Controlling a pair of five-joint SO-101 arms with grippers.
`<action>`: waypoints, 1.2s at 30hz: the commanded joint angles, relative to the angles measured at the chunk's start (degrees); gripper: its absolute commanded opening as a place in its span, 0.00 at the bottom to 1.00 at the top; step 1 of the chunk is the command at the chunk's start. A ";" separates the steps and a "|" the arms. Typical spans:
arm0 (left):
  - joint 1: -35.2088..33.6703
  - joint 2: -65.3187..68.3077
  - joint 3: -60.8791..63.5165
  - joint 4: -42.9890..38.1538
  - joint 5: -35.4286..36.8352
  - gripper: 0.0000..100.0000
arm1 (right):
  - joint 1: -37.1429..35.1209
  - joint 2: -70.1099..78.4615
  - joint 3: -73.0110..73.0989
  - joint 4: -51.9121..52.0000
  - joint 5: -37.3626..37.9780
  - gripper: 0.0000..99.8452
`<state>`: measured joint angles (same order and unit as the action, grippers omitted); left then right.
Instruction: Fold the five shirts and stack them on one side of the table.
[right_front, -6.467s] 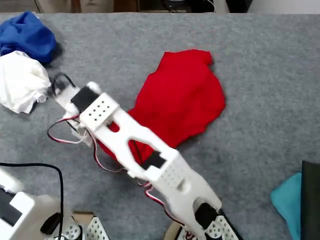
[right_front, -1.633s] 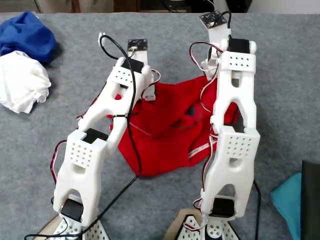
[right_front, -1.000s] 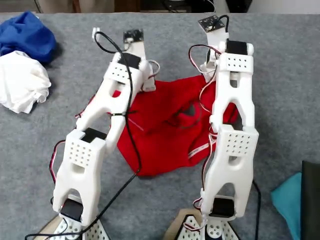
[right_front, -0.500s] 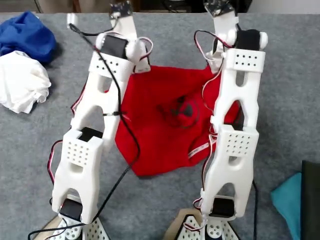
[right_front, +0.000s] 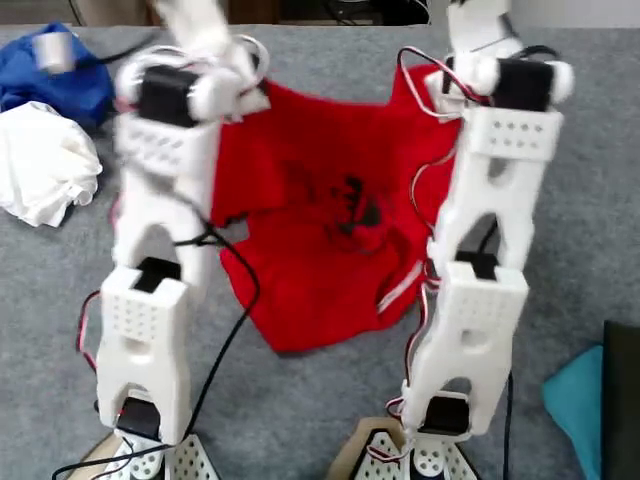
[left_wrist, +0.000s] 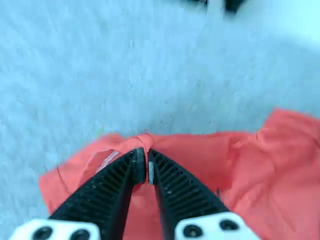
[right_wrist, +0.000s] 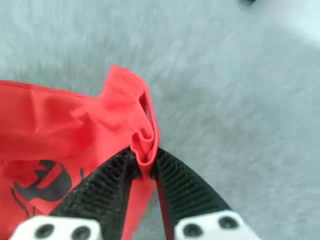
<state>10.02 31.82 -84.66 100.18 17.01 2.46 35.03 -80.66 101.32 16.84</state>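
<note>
At the far left of your table (right_front: 570, 190), a crumpled blue shirt (right_front: 50, 72) sits at the far edge. A bunched white shirt (right_front: 42, 160) lies just in front of it, and the 2 touch.

Next comes your left arm (right_front: 155, 250), rising from its base at the near edge and stretched toward the far side. In its wrist view the left gripper (left_wrist: 143, 167) is clenched: its black ribbed jaws are pinched tight on a small pucker at the edge of the red shirt (right_front: 320, 250), and the cloth spreads away to both sides of the jaws.

The red shirt is between your 2 arms. Its far edge is pulled fairly taut from one gripper to the other, a dark print (right_front: 350, 205) shows near its middle, and its near part lies rumpled on the grey cover.

Your right arm (right_front: 490, 250) stands just right of the shirt, also extended toward the far side. The right gripper (right_wrist: 144, 162) is clamped too, its jaws squeezing a bunched fold at the shirt's other corner.

At the near right edge a teal cloth (right_front: 575, 405) lies well apart from the red shirt, with a dark object (right_front: 623, 390) partly over it.
</note>
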 joint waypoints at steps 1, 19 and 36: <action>-3.34 -8.04 -6.59 0.62 -1.67 0.02 | 0.84 -11.12 -4.26 0.44 0.79 0.00; -7.91 -31.96 -9.23 0.62 -26.11 0.02 | 0.92 -34.68 -14.81 0.26 0.79 0.00; -7.65 -67.82 24.97 0.62 -27.52 0.02 | 0.92 -49.27 -14.81 -3.78 0.26 0.00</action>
<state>2.73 -30.07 -66.73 100.18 -10.07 2.29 -12.88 -95.43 99.03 17.10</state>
